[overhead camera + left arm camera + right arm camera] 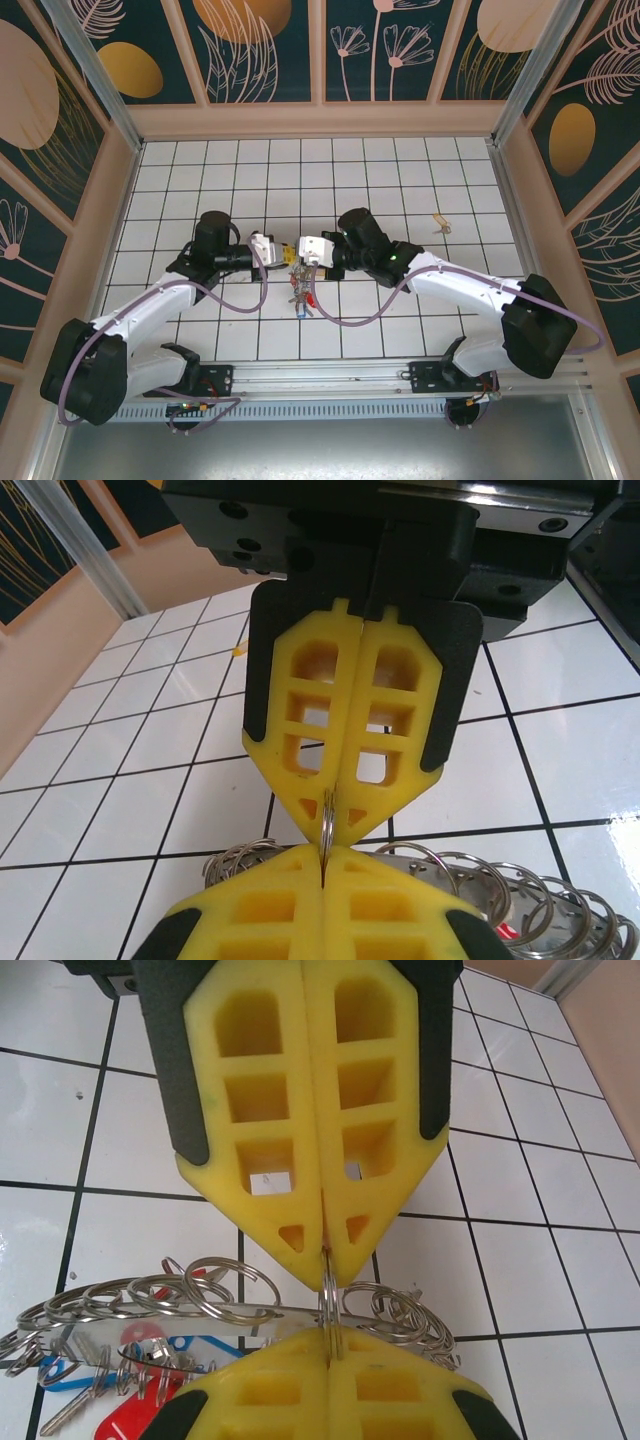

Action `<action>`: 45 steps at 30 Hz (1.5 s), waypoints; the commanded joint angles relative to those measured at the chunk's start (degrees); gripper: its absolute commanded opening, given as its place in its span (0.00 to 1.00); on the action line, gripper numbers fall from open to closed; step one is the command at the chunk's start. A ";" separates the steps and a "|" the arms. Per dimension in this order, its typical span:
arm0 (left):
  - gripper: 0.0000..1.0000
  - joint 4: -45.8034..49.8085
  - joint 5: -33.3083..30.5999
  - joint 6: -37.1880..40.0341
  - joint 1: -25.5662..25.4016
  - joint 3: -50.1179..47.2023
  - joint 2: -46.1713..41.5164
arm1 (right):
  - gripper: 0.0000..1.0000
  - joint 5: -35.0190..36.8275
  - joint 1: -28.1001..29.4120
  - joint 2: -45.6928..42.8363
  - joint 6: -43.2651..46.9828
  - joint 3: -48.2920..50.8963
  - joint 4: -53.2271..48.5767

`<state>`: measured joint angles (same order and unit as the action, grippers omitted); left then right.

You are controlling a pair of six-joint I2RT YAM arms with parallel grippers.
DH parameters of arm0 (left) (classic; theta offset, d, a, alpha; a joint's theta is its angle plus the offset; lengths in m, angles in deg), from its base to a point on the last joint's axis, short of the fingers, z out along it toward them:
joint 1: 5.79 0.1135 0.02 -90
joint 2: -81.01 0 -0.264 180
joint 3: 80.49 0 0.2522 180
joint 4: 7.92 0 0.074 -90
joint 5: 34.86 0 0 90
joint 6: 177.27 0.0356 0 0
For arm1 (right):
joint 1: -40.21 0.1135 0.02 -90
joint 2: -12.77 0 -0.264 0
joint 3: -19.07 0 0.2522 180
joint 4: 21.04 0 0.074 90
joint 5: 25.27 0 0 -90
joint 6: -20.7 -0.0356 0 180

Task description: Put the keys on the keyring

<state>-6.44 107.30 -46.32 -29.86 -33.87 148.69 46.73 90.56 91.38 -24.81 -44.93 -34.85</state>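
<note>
The keys (300, 297), some with red or blue heads, hang in a bunch from small rings threaded on the keyring (200, 1312). The bunch sits over the middle of the white tiled bench (400, 170), between the two arms; whether it touches the tiles I cannot tell. A thin split ring (328, 1280) at the top of the bunch stands edge-on, pinched from opposite sides by the left end effector (322, 880) and the right end effector (328, 1360), both closed tight on it with yellow tips nearly meeting.

The split rings (225, 1278) are polished metal, the tiles (560, 1260) glossy white, the pincer fingers (250, 1212) matt yellow plastic
</note>
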 commanded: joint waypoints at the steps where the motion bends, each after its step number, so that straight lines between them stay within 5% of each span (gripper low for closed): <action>1: 0.00 0.13 3.38 0.80 -0.88 2.43 0.85 | 0.00 -1.60 0.23 -0.88 -1.36 -0.76 3.81; 2: 0.01 0.37 3.77 0.72 -0.89 2.55 1.11 | 0.00 -1.92 0.09 -1.30 -1.79 -0.29 4.48; 5: 0.32 0.76 4.55 -0.43 -1.03 2.82 1.49 | 0.00 -2.18 -0.25 -2.29 -2.65 0.58 5.46; 7: 0.34 0.91 4.95 -0.48 -1.19 2.82 1.32 | 0.00 -1.83 -0.27 -2.43 -2.57 0.58 4.83; 16: 0.00 4.33 4.17 2.09 -1.81 4.60 1.31 | 0.00 -1.35 0.02 -2.23 -2.04 -0.19 3.57; 23: 0.00 1.16 4.15 -0.43 -1.89 3.28 -1.25 | 0.00 -3.39 -0.96 -6.18 -4.44 4.01 8.85; 27: 0.00 -10.11 7.27 -9.57 -1.90 1.63 -1.95 | 0.16 -6.34 -3.09 -10.81 -8.63 9.45 15.40; 33: 0.00 -24.63 12.26 -21.16 -1.93 1.15 0.90 | 0.26 -7.54 -4.32 -13.77 -11.24 12.73 18.25; 45: 0.00 -33.77 15.11 -29.22 -1.92 2.49 4.09 | 0.25 -13.54 -6.84 -13.29 -18.30 16.93 31.25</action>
<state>-33.26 119.68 -71.85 -31.83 -32.78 152.49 36.92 84.03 77.96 -41.18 -27.93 -8.91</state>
